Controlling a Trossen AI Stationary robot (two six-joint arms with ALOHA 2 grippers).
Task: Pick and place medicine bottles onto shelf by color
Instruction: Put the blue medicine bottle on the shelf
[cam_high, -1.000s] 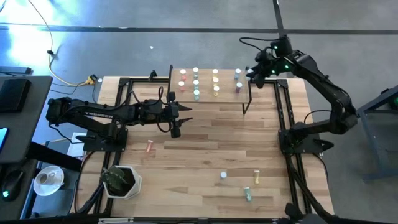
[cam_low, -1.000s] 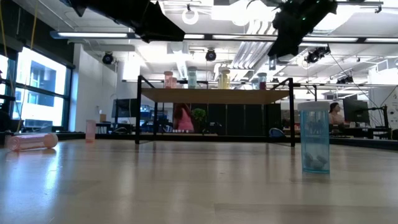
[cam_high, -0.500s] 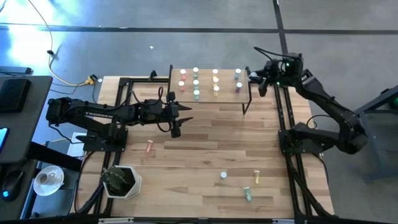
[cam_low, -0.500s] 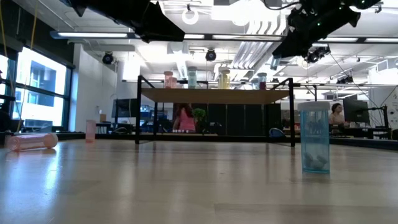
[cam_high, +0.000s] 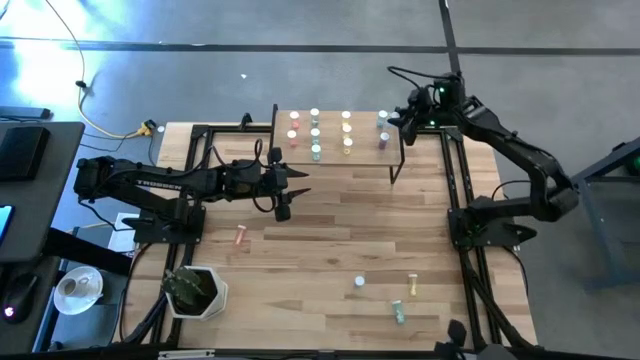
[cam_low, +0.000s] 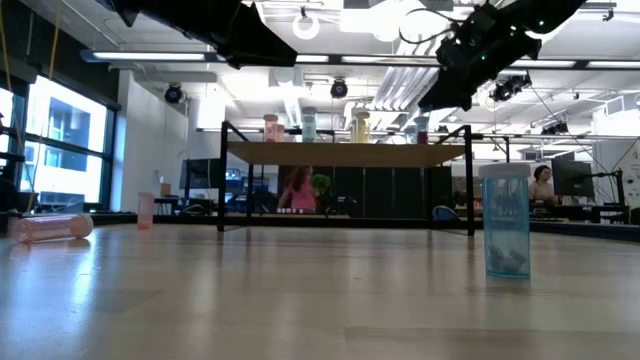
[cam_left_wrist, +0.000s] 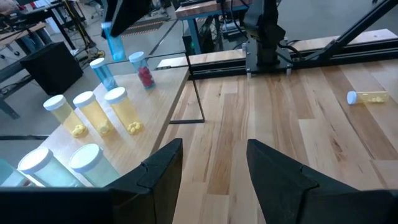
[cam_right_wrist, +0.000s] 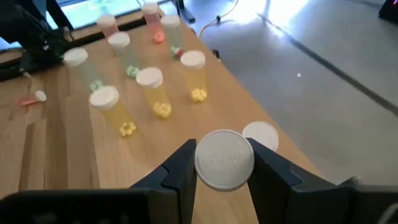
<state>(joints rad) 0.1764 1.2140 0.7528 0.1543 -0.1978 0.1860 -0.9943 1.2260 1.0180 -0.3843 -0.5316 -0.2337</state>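
The shelf (cam_high: 330, 158) stands at the table's far side with several medicine bottles upright on it in rows: pink (cam_right_wrist: 155, 25), green (cam_right_wrist: 124, 50) and yellow (cam_right_wrist: 154, 90). My right gripper (cam_high: 400, 118) hangs over the shelf's right end, shut on a blue bottle (cam_left_wrist: 115, 42). A white-capped bottle (cam_right_wrist: 260, 134) stands just beyond it. My left gripper (cam_high: 296, 190) hovers open in front of the shelf, holding nothing (cam_left_wrist: 214, 174). My right gripper pinches the blue bottle near its white cap (cam_right_wrist: 200, 163), one finger (cam_right_wrist: 180, 165) on each side. The fingers slant down from the table's right. The bottle hangs below them, roughly upright and clear of the shelf.
Loose bottles are on the table: a pink one (cam_high: 240, 237) lying at the left, a white-capped one (cam_high: 359, 284), a yellow one (cam_high: 411, 284) and a green one (cam_high: 398, 311) near the front right. A potted plant (cam_high: 195, 290) stands front left.
My right gripper, still shut on the blue bottle, swung out past the shelf's right end, then came back over that end, lower and tipped further down.
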